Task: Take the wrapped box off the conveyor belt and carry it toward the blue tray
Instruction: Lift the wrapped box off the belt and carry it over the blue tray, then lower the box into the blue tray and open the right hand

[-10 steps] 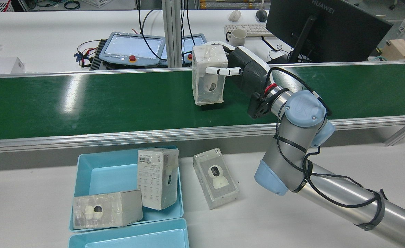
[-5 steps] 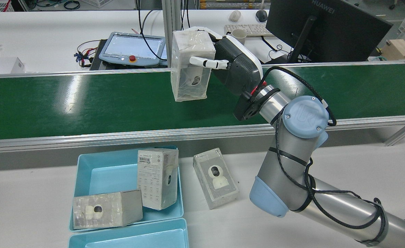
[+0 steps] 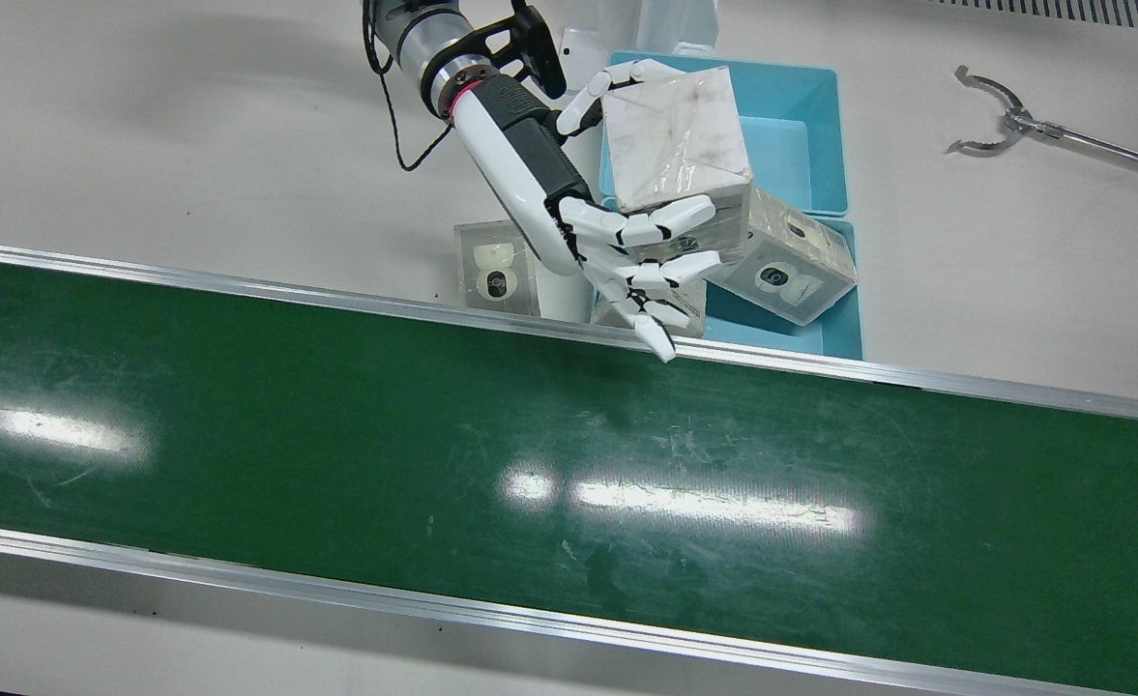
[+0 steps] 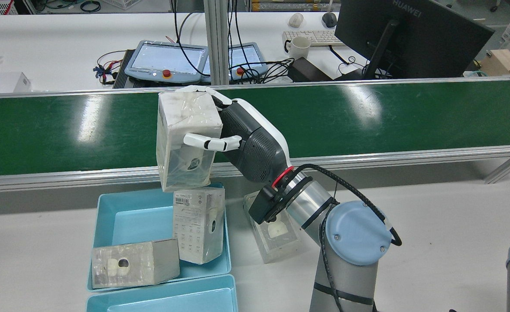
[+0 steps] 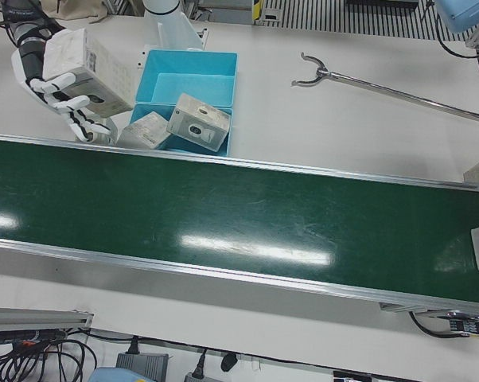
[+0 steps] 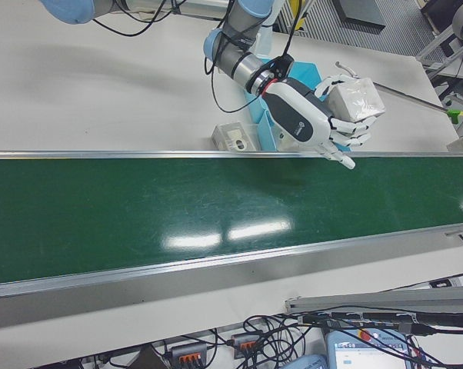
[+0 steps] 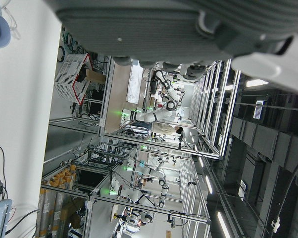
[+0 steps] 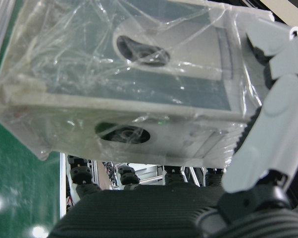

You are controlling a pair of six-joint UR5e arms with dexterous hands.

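My right hand [image 4: 237,141] has its fingers [image 4: 207,142] clamped on the wrapped box [image 4: 185,138], held in the air above the belt's near rail [image 4: 64,178], just over the blue tray [image 4: 120,216]. Plastic film blurs its print. My left hand is only partly visible; its fingers are open. The monitor [image 4: 406,34] reads HUAWEI.

We count four wrapped boxes [image 4: 187,143], two blue trays [image 4: 107,216], one green conveyor belt [image 4: 367,117], and one grabber tool [image 3: 1004,121].

The white table [image 4: 432,225] carries two blue trays [image 4: 107,216]; a wrapped box [image 4: 261,249] lies beside them.
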